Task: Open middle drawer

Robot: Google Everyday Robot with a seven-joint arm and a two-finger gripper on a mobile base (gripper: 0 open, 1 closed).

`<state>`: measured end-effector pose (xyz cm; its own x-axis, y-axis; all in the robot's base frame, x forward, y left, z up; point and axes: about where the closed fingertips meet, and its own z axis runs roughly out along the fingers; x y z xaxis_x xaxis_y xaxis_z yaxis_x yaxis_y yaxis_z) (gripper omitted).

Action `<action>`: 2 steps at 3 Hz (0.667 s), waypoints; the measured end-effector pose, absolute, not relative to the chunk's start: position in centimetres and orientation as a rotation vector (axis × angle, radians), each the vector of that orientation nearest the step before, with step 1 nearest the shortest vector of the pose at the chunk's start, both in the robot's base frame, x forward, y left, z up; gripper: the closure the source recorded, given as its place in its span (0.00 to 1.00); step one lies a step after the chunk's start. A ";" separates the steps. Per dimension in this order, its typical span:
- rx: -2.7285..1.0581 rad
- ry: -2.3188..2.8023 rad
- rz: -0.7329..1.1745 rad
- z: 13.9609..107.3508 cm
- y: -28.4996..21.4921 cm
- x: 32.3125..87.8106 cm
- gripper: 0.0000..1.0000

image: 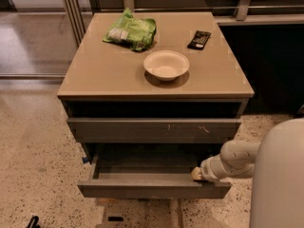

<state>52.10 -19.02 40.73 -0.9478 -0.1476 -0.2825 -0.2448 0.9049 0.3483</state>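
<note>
The middle drawer [152, 190] is a plain dark grey handleless front, pulled out toward me below the cabinet top, with its shallow grey tray [147, 163] showing inside. My gripper [197, 174] sits at the right end of the drawer front's top edge, reaching into the tray from the right. My white arm [235, 159] runs from it to the lower right. Above it, the top drawer front [154, 128] with pale scratch marks also stands a little way out.
On the tan cabinet top [95, 75] lie a green snack bag [130, 30], a white bowl [166, 64] and a black object [199, 39]. My white body [280, 179] fills the lower right. Speckled floor [33, 151] lies to the left.
</note>
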 end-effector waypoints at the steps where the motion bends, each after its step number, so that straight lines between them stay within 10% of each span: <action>1: -0.295 2.819 0.563 40.9 -19.0 52.1 1.00; 2: -0.346 2.800 0.610 40.2 -18.6 50.1 1.00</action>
<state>50.14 -18.62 40.17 -0.9394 -0.1757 -0.2943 -0.2821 0.8840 0.3729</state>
